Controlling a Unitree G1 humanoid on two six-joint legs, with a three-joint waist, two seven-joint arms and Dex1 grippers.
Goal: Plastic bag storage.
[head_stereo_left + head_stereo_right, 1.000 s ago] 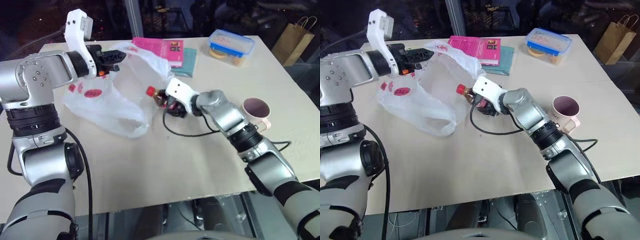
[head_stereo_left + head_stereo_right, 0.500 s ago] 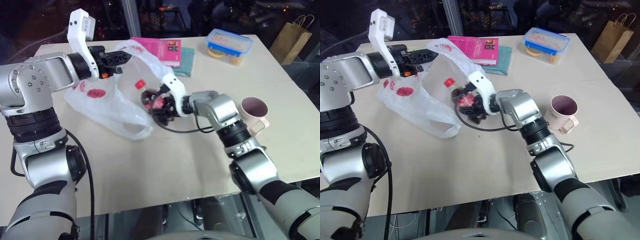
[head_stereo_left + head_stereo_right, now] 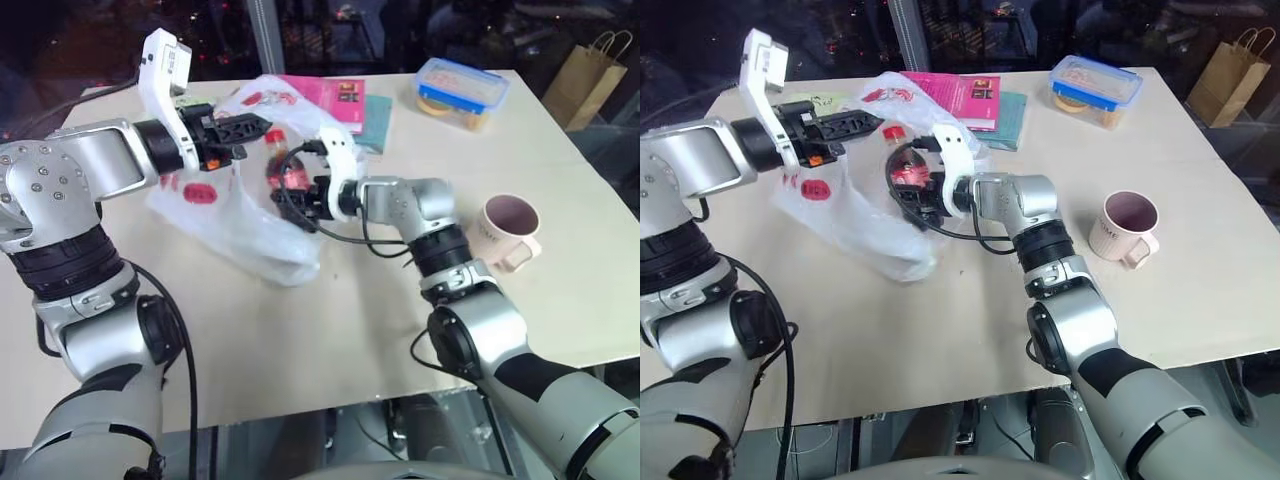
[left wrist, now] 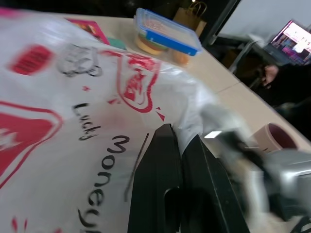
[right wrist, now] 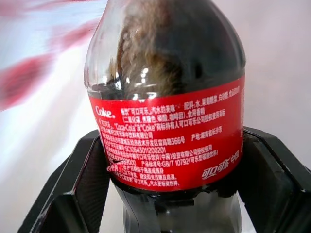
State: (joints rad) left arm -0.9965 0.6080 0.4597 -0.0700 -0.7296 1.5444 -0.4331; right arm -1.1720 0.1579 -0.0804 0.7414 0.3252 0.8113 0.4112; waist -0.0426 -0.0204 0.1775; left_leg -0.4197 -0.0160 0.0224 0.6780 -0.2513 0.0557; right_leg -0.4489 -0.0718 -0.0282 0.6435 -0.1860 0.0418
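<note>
my left gripper (image 3: 868, 121) is clenched on the plastic bag (image 3: 855, 215), lifting its rim above the table (image 3: 970, 320); my right gripper (image 5: 160, 194) grasps the cola bottle (image 5: 165, 121) at the label; thin film could slip free, or the bottle might snag the rim and fall outside.

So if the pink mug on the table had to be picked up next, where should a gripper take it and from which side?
Probably by the handle of the pink mug, coming from the table's near edge. It stands upright and open-topped, its handle juts toward that edge, and bare table surrounds it. Gripping the rim from above looks like a fair alternative.
</note>
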